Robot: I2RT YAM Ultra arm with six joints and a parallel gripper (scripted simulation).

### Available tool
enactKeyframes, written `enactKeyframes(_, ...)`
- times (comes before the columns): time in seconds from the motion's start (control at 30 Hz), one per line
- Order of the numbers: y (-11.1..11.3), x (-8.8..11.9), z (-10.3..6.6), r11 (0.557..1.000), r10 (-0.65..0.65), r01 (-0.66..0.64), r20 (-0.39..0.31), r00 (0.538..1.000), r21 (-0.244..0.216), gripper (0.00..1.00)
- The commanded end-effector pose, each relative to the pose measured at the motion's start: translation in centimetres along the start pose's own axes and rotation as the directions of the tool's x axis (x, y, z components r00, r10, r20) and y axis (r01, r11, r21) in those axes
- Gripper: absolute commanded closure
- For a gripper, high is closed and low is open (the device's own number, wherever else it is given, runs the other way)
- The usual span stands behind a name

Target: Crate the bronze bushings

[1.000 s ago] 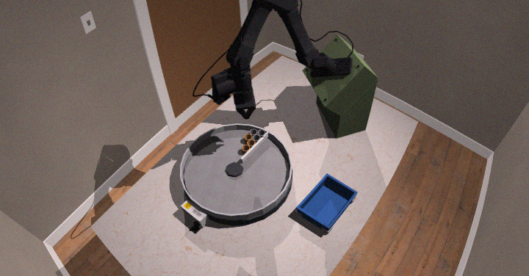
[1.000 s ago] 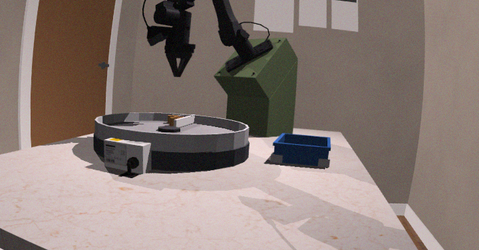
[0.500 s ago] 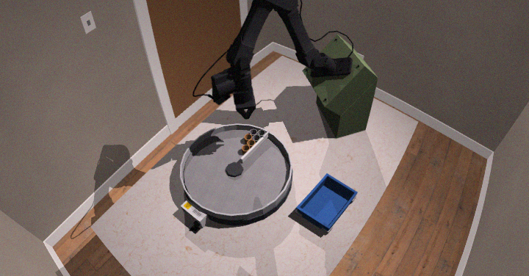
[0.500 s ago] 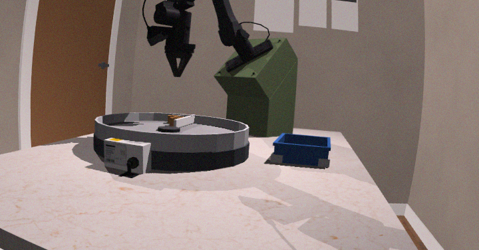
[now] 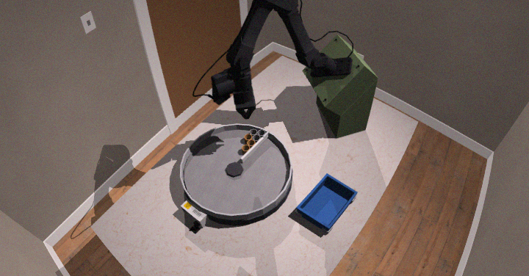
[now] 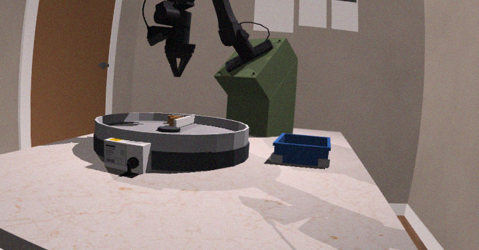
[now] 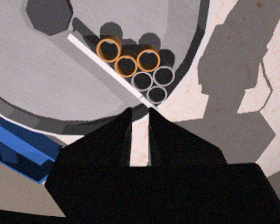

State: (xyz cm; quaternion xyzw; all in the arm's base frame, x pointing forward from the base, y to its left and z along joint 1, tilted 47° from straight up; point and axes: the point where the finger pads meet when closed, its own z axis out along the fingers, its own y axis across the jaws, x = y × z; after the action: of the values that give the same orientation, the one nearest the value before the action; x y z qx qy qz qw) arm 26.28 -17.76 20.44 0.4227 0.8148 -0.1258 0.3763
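Observation:
Three bronze bushings (image 5: pixel 249 141) (image 6: pixel 172 118) (image 7: pixel 126 64) stand upright on the grey turntable (image 5: pixel 236 196) (image 6: pixel 201 141) (image 7: pixel 31 76), bunched against a white bar (image 5: pixel 255 146) (image 6: pixel 185 120) near the far rim. Grey steel bushings (image 5: pixel 257 132) (image 7: pixel 153 84) stand right beside them, closer to the rim. My gripper (image 5: pixel 246 114) (image 6: pixel 177 74) (image 7: pixel 140 114) points down, high above the turntable's far edge and just beyond the bushings. Its fingers are nearly together with nothing between them. The blue crate (image 5: pixel 314 193) (image 6: pixel 301 152) (image 7: pixel 18 145) stands on the table to the right of the turntable.
A dark hub (image 5: pixel 234 169) (image 7: pixel 50 8) sits at the turntable's centre, at the inner end of the white bar. A white control box (image 5: pixel 192 211) (image 6: pixel 122 151) stands at the turntable's front. The green pedestal (image 5: pixel 344 92) (image 6: pixel 261 94) carrying the arm stands behind.

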Motion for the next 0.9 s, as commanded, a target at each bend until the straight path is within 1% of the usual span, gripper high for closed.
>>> enactKeyframes(0.0,0.5,-1.5,-0.5,1.000,0.012,-0.011,0.044,0.999,-0.010,0.85)
enactKeyframes(0.4,0.5,-1.5,-0.5,1.000,0.012,-0.011,0.044,0.999,-0.010,0.85)
enactKeyframes(0.43,0.5,-1.5,-0.5,1.000,0.010,-0.010,0.043,0.999,-0.009,0.87)
enactKeyframes(0.5,0.0,-1.3,0.1,1.000,-0.003,0.003,0.032,0.999,0.006,0.87)
enactKeyframes(0.57,-0.3,0.2,1.3,0.999,-0.033,0.033,-0.009,0.999,0.006,0.87)
enactKeyframes(0.63,-0.3,0.2,1.3,0.999,-0.033,0.033,-0.009,0.999,0.006,0.87)
enactKeyframes(0.67,-0.4,0.2,1.7,0.999,-0.050,0.050,-0.009,0.999,0.005,0.87)
enactKeyframes(0.77,-0.9,0.1,3.4,0.992,-0.126,0.126,-0.009,0.992,0.004,0.87)
enactKeyframes(0.87,-1.4,0.0,5.6,0.975,-0.222,0.222,-0.009,0.975,0.003,0.87)
